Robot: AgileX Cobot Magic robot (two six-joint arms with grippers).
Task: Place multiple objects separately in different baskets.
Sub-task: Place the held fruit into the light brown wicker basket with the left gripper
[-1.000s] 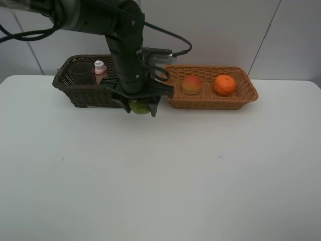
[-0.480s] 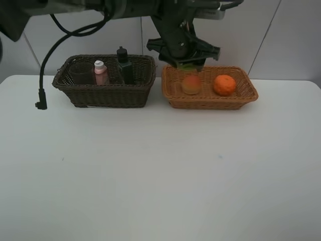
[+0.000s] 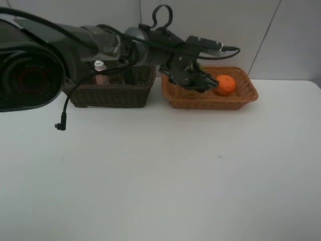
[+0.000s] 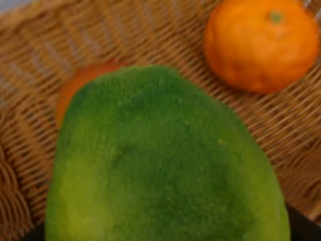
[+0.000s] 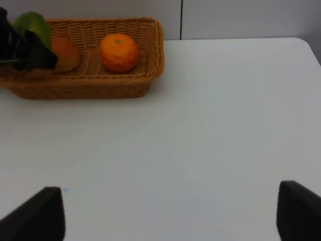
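My left gripper (image 3: 193,78) reaches across into the light orange-tan basket (image 3: 241,98) and is shut on the green round fruit (image 4: 165,160), which fills the left wrist view. In the right wrist view the green fruit (image 5: 33,25) sits high in the black left gripper (image 5: 22,50), just over the peach-like fruit (image 5: 65,53). The orange (image 3: 225,84) lies in the same basket to the right. A pink white-capped bottle (image 3: 99,68) stands in the dark brown basket (image 3: 110,95). My right gripper (image 5: 170,216) hangs open over bare table.
Both baskets stand side by side at the table's far edge against a wall. The left arm and its cables (image 3: 62,125) cover much of the dark basket. The white table (image 3: 160,175) stretches in front.
The left arm has carried the green fruit from in front of the dark basket, up and rightward, then down into the light basket. The right gripper has stayed still.
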